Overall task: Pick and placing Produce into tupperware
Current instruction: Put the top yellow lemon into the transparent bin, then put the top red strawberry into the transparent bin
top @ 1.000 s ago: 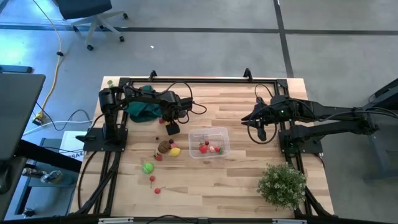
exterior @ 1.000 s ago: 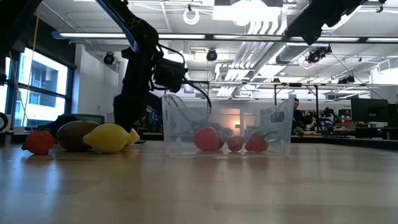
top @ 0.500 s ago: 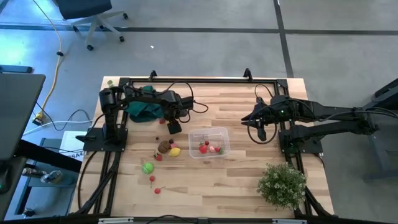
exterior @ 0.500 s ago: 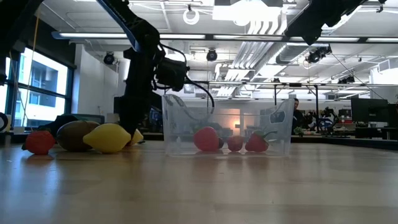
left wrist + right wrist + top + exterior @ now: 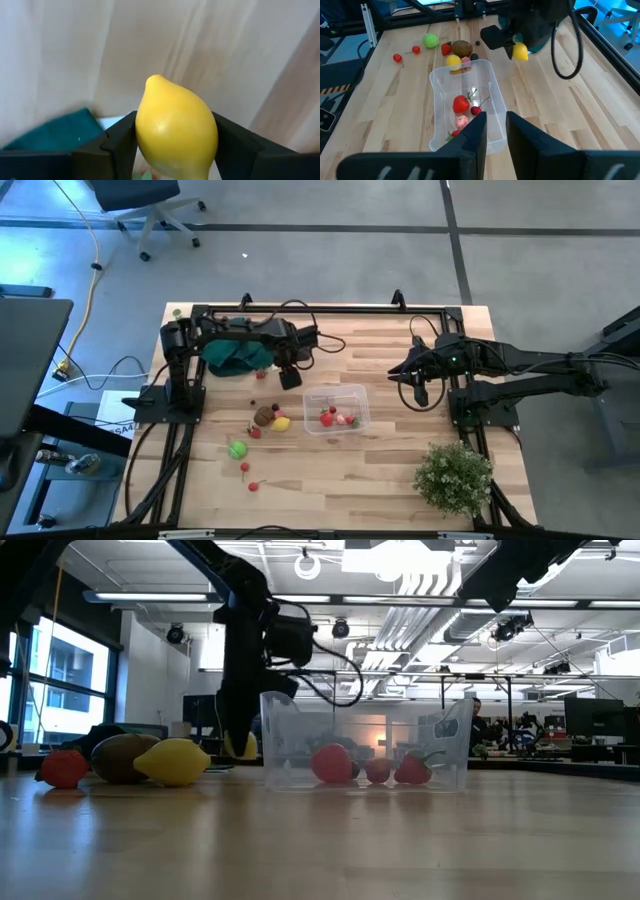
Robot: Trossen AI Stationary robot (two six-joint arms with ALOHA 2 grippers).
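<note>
- The step in hand looks like the carry: the left gripper (image 5: 175, 150) is clenched on a yellow lemon (image 5: 175, 132), one dark finger pressed to each side of the fruit
- In the high view this gripper hangs near the far-left corner of the tupperware (image 5: 336, 408), outside its rim, beside the dark green cloth (image 5: 232, 356)
- The right wrist view shows the lemon clear of the wood, off the tub's far end rather than above its opening
- The tupperware sits near the table's middle and holds a few red pieces, among them a strawberry (image 5: 461, 104)
- Loose produce remains to the tub's left: a second yellow lemon (image 5: 282, 423) just beside its wall, a brown kiwi (image 5: 264, 415), a green ball (image 5: 237, 449) and small red pieces nearer the front edge
- The right gripper (image 5: 492, 132) waits well apart on the tub's other side, fingers close together and holding nothing
- My guess at the next move: bring the held lemon over the open tub, low enough that it will not bounce out, then release; the tub is light and a knock on its rim could shift it
</note>
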